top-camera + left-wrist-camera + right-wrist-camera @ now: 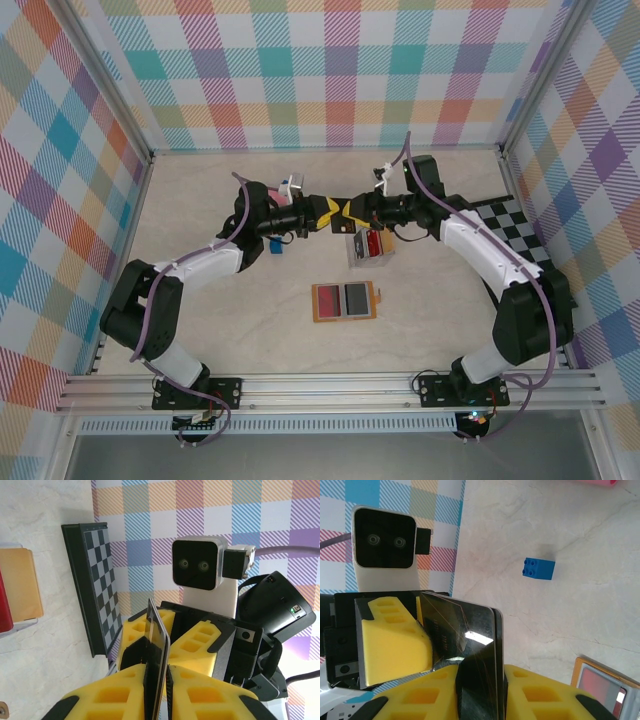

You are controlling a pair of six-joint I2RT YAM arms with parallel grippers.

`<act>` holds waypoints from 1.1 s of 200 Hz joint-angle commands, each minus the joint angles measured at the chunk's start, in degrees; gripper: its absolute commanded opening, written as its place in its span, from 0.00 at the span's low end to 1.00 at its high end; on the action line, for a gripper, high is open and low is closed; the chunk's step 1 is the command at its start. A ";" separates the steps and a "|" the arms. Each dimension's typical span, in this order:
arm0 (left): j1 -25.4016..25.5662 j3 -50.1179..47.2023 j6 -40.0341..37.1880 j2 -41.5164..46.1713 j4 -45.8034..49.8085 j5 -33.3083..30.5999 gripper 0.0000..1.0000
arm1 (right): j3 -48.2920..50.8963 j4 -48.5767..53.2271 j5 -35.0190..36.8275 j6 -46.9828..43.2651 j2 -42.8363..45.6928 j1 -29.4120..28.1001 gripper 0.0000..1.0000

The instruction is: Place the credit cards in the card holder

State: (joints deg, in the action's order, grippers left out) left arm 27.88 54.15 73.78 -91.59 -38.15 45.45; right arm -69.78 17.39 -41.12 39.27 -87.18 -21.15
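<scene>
Left gripper [157,672]: we see its yellow fingers pressed together on the near end of a black card [156,650], which stands edge-on between the pads.
Right gripper [480,672]: its fingers stand close on either side of the same card's other end. We cannot tell whether the pads actually press on it.
Black card: we find it in the air above the table [250,335], spanning the gap between the two grippers, which meet tip to tip at mid-table.
Card holder [343,319]: it lies open and flat on the table, nearer the arm bases than the grippers and well apart from them.
Cards in the holder: we count a red card [327,300] on its left half and a grey card [356,299] on its right, side by side.
Boxed stack [368,245]: we see red and tan faces, in a clear box on the table between the right gripper and the holder. How many cards it holds we cannot tell.
Chequered board [510,225]: it sits at the right side of the table, beside the right arm.
Blue cube [538,568]: it rests alone on the table under the left arm, apart from the cards.
</scene>
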 commanded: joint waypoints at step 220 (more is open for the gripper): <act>0.95 -0.38 1.56 0.62 -9.15 0.90 0.14 | 1.31 8.41 16.91 3.01 2.78 1.55 0.07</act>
State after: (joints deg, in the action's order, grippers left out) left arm 28.10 53.67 75.24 -92.33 -39.33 45.39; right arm -69.76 19.20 -31.75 41.85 -83.92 -20.27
